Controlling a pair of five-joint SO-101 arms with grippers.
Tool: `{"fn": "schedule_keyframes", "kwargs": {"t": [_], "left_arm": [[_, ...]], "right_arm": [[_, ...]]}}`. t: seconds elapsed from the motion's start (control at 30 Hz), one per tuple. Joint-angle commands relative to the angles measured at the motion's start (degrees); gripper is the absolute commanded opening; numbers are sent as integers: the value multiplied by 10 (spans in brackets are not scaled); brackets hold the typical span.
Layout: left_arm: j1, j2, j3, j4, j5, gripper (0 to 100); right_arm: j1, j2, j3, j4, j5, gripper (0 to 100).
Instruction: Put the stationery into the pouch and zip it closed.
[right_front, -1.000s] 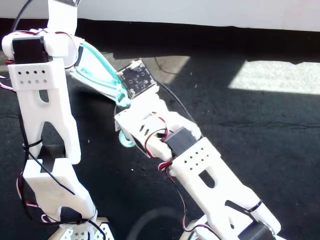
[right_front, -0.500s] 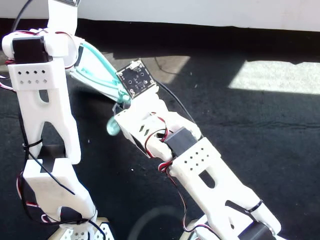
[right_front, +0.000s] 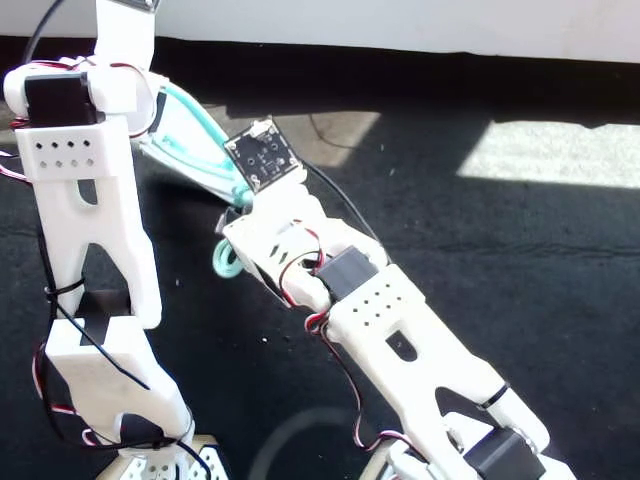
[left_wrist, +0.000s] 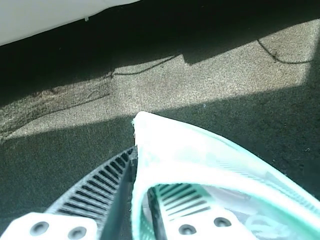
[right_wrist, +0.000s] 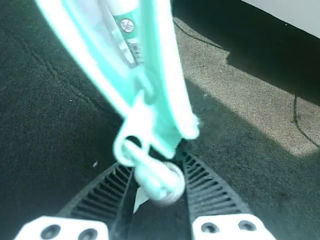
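The pouch (right_front: 190, 140) is translucent with a teal zipper edge and hangs above the table at the upper left. My left gripper (left_wrist: 141, 172) is shut on one corner of the pouch (left_wrist: 190, 150). In the right wrist view the pouch (right_wrist: 150, 60) holds a tube-like stationery item with a green label (right_wrist: 125, 30). The teal ring-shaped zipper pull (right_wrist: 161, 182) dangles from the pouch's end in front of the fingers of my right gripper (right_wrist: 159, 172), which is open. From above, the pull ring (right_front: 227, 260) hangs just beside the right gripper (right_front: 238, 215).
A dark mat (right_front: 520, 270) covers the table, with bright sunlit patches (right_front: 560, 150) at the back. A white wall (right_front: 400, 25) runs along the far edge. A thin black cable (right_front: 340, 200) trails from the right arm's camera.
The right arm has shifted left and slightly toward the back along the pouch, and the teal pull ring has swung left with it. The left arm and its hold on the pouch have not moved.
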Motion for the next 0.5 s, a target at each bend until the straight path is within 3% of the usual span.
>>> {"fn": "schedule_keyframes", "kwargs": {"t": [0.0,0.17,0.47], "left_arm": [[1,-19,-28,-11,0,8],[1,-19,-28,-11,-1,8],[3,-19,-28,-11,-1,8]], "right_arm": [[1,-3,-11,19,-1,4],[10,-3,-60,89,-1,7],[11,4,-89,69,-1,9]]}}
